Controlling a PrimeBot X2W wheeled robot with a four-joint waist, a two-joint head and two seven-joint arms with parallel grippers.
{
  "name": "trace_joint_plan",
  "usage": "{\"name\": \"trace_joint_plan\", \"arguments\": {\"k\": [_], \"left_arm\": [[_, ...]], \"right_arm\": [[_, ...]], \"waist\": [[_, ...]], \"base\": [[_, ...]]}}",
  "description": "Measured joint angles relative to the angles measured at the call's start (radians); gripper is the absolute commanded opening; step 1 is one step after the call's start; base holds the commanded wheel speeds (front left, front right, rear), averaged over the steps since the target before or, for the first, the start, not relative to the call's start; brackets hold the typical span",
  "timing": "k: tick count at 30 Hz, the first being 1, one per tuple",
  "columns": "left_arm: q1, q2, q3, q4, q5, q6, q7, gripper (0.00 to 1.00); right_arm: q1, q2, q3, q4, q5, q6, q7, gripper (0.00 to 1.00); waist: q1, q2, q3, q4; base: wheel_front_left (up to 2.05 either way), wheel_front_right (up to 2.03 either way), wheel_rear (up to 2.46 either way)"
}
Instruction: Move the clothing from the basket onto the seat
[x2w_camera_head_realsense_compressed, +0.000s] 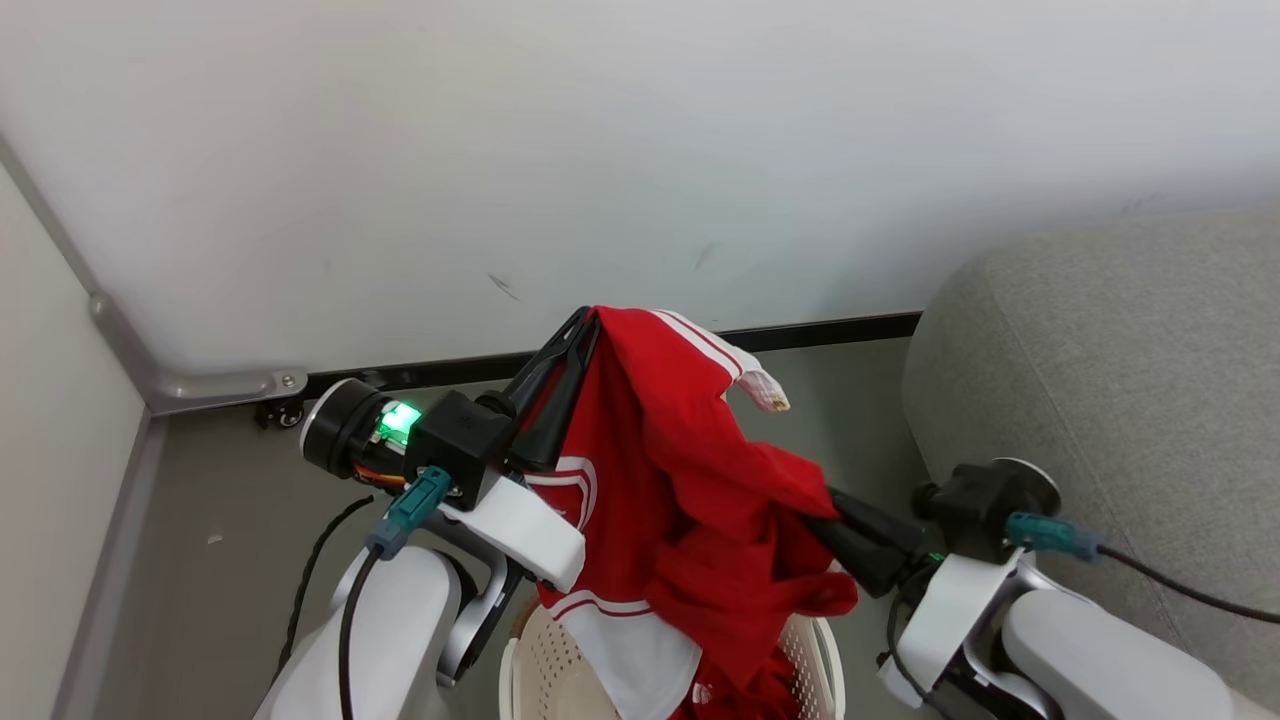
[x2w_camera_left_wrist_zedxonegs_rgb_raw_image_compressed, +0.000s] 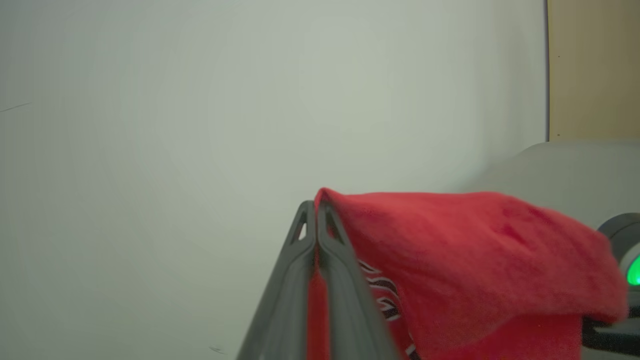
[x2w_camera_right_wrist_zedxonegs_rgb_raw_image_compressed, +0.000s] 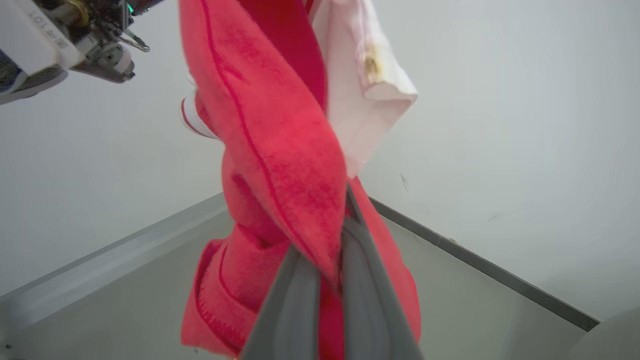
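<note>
1. Nearest the robot, the basket (x2w_camera_head_realsense_compressed: 540, 665) stood on the floor (x2w_camera_head_realsense_compressed: 230, 520). Red cloth showed inside it at the right rim, but I could not tell whether that was a separate piece. The lifted garment (x2w_camera_head_realsense_compressed: 690, 470) hung with its white lower part over the basket's opening. A sideways swing could probably drag it across the rim, snag it, or tip the basket.
2. The right gripper (x2w_camera_head_realsense_compressed: 822, 508) had its fingers pressed together on a bunched fold at the garment's lower right side. In the right wrist view the bite looked deep, so the fold was unlikely to slide out under the cloth's weight.
3. Higher up, the left gripper (x2w_camera_head_realsense_compressed: 588, 322) pinched the garment's top edge, and the cloth draped down between both arms. If the arms moved unevenly, the cloth could pull taut and jerk free of one grip.
4. The seat (x2w_camera_head_realsense_compressed: 1110, 400) lay to the right, a short way from the garment, and none of the clothing was on it. Released short of the seat's near edge, the garment would land on the floor.
5. Farthest off, the wall (x2w_camera_head_realsense_compressed: 600, 150) stood behind the raised left fingers. A further lift or reach forward might brush them against it.
</note>
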Motion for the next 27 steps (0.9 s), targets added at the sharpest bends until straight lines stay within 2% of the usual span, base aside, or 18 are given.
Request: {"name": "trace_joint_plan", "arguments": {"k": [5,10,13,14,16,17,27], "left_arm": [[0.013,0.000,0.004,0.021,-0.020,-0.003,-0.001,0.00],[0.033,-0.010,0.007,0.034,-0.063,-0.028,-0.001,0.00],[0.039,-0.017,0.004,0.038,-0.081,-0.047,-0.002,0.71],[0.040,-0.018,0.004,0.038,-0.087,-0.055,-0.003,0.76],[0.043,-0.019,0.003,0.038,-0.104,-0.057,-0.004,0.94],[0.044,-0.019,0.004,0.038,-0.110,-0.063,-0.007,1.00],[0.051,-0.007,-0.017,0.037,-0.127,-0.093,-0.016,1.00]], "right_arm": [[0.022,-0.012,-0.085,0.000,0.035,0.000,-0.015,0.00],[0.036,-0.025,-0.187,0.005,0.061,0.000,-0.022,0.00],[0.036,-0.031,-0.237,0.007,0.061,0.000,-0.023,0.00],[0.036,-0.033,-0.249,0.007,0.063,0.000,-0.025,0.00],[0.036,-0.036,-0.274,0.007,0.069,0.000,-0.025,0.00],[0.036,-0.037,-0.285,0.007,0.070,0.000,-0.025,0.00],[0.037,-0.062,-0.414,0.005,0.068,0.000,-0.025,0.00]], "waist": [[0.0000,0.0000,0.003,-0.023],[0.0000,0.0000,0.006,-0.046],[0.0000,0.0000,0.008,-0.060],[0.0000,0.0000,0.009,-0.064],[0.0000,0.0000,0.011,-0.072],[0.0000,0.0000,0.011,-0.076],[0.0000,0.0000,0.020,-0.110]], "base": [[0.00,0.00,0.00],[0.00,0.00,0.00],[0.00,0.00,0.00],[0.00,0.00,0.00],[0.00,0.00,0.00],[0.00,0.00,0.00],[0.00,0.00,0.00]]}}
